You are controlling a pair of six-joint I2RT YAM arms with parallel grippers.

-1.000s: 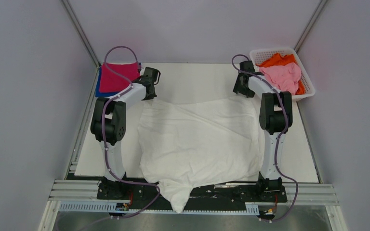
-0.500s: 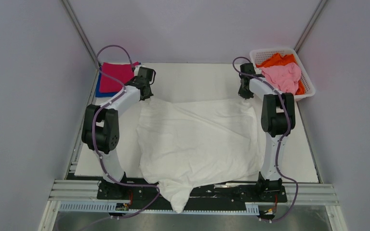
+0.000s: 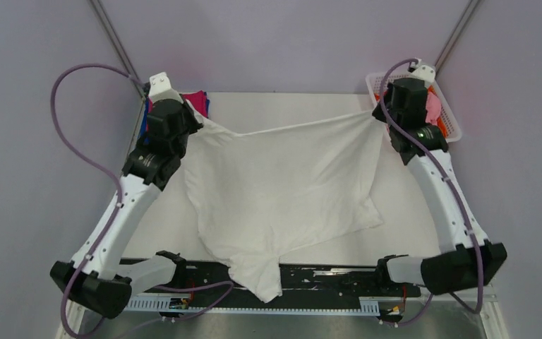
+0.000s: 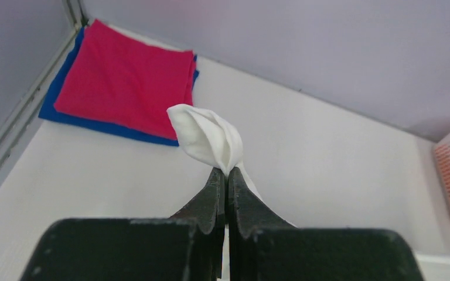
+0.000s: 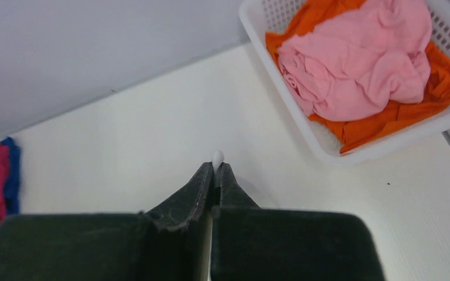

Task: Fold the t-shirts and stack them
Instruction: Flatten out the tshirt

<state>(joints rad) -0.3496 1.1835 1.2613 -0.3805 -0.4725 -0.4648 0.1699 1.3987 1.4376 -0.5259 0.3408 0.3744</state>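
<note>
While stretched taut crosswise, the white t-shirt (image 3: 282,183) runs far-to-near.

top: left arm (image 3: 134,198) is hiding most of magenta t-shirt (image 3: 198,99) | wrist: right pincer (image 5: 215,167) is hiding most of white t-shirt (image 5: 217,156)

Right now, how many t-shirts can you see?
5: a white one stretched over the table's middle, magenta folded on blue at the far left corner, pink on orange in the basket at far right. More may hide beneath those.
</note>
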